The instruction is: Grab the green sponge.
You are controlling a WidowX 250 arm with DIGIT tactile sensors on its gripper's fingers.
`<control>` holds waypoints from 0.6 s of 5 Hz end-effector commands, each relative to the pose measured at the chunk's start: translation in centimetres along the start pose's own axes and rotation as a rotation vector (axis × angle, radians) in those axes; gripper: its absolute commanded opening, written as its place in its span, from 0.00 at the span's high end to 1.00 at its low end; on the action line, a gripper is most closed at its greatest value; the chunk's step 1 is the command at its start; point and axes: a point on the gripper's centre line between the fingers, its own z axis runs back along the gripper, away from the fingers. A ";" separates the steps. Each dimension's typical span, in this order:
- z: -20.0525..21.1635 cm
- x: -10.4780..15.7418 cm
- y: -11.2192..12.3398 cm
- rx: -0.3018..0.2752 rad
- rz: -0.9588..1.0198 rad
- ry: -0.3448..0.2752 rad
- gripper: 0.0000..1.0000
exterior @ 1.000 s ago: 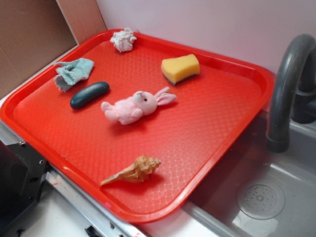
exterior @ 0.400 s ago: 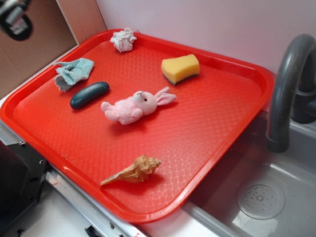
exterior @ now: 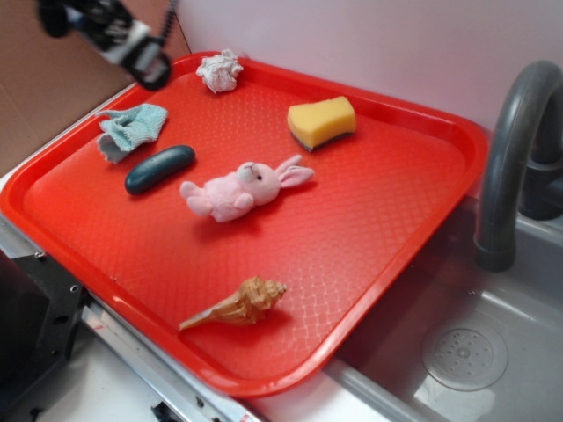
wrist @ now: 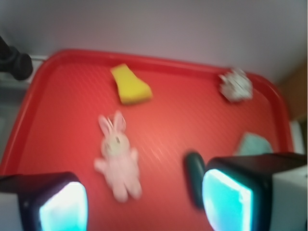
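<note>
The green sponge (exterior: 322,121), a yellow foam block with a thin dark green layer underneath, lies at the back of the red tray (exterior: 413,220). It also shows in the wrist view (wrist: 131,85), far ahead of my fingers. My gripper (exterior: 145,63) hangs in the air above the tray's far left corner, well away from the sponge. In the wrist view my gripper (wrist: 144,204) is open and empty, its two pale pads wide apart.
On the tray lie a pink toy rabbit (exterior: 242,187), a dark green oval pebble (exterior: 159,169), a pale teal rag (exterior: 132,128), a crumpled white ball (exterior: 219,70) and a seashell (exterior: 239,303). A grey sink (exterior: 475,352) with a tap (exterior: 510,158) is at the right.
My gripper has come in from the upper left corner of the exterior view and moved right and down toward the tray. Nothing on the tray has moved.
</note>
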 end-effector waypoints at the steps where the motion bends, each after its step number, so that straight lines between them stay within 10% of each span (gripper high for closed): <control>1: -5.1 4.9 -1.5 -0.011 -0.087 -0.050 0.00; 3: -9.7 6.7 -1.4 0.047 -0.106 -0.042 0.00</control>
